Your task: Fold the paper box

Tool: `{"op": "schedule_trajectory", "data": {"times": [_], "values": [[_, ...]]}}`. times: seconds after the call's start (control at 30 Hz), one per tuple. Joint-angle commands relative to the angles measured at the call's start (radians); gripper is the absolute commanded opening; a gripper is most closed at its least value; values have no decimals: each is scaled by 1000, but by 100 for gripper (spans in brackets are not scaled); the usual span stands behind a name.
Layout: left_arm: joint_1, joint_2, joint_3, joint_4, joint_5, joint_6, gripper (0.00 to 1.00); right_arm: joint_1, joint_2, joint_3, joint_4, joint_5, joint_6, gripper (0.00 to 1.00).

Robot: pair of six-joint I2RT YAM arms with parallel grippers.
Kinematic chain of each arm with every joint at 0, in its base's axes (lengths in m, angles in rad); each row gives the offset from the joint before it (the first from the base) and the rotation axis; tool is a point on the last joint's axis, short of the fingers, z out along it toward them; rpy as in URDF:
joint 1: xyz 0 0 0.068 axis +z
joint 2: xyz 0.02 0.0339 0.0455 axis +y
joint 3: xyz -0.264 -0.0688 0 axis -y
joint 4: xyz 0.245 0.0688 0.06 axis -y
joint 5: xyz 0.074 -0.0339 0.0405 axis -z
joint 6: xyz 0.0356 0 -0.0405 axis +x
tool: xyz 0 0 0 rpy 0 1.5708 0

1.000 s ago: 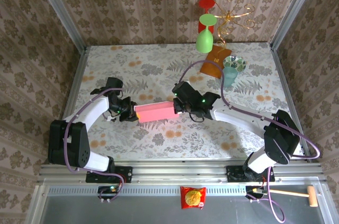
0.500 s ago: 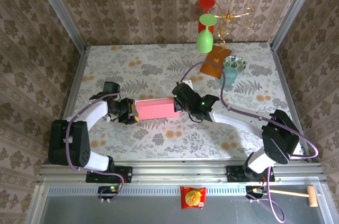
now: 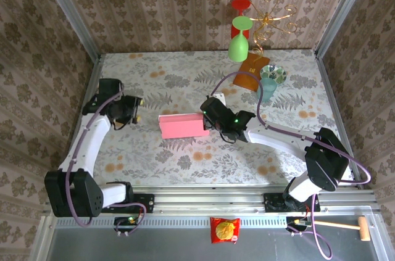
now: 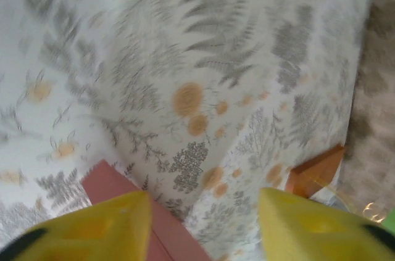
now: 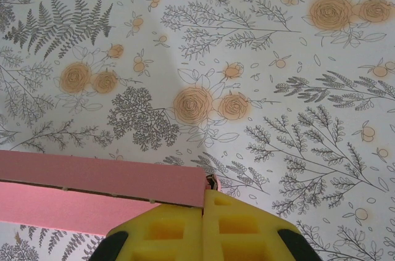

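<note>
Orange packet beside patterned bowl; green glass behind; mallet, snack bag on grey shelf.

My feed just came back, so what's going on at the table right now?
The right pincer is shut on the right end of the paper box, which is held up as a slim pink rectangle above the flowered table. The left pincer hangs off to the left of the box, jaws open, holding nothing.

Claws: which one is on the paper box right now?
The right claw: it is shut on the right end of the paper box. The left claw stands open, apart from the box, off to its left.
</note>
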Motion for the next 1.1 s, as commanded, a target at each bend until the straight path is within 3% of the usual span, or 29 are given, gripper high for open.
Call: {"op": "schedule_trajectory", "data": {"times": [0.0, 0.1, 0.23, 0.37, 0.43, 0.63, 0.77, 1.07], "values": [[-43, -26, 70, -105, -74, 478, 35, 7, 48, -25, -154, 13, 16, 0], [-88, -18, 82, -90, -8, 626, 30, 7, 50, -21, -156, 15, 13, 0], [-113, 23, 123, -122, 34, 588, 32, 7, 51, -15, -163, 18, 13, 0], [-142, 55, 159, -231, 24, 401, 22, 8, 50, -10, -171, 22, 13, 0], [-152, 57, 158, -276, 18, 294, 22, 9, 47, -9, -171, 25, 15, 0], [-158, -2, 111, -297, 20, 27, 39, 11, 48, -8, -172, 28, 19, 0], [-165, 0, 73, -219, 112, -72, 48, 14, 54, -3, -174, 28, 20, 0], [-198, -33, -70, -79, 185, -239, 48, 13, 63, 7, -180, 29, 18, 0]]}}
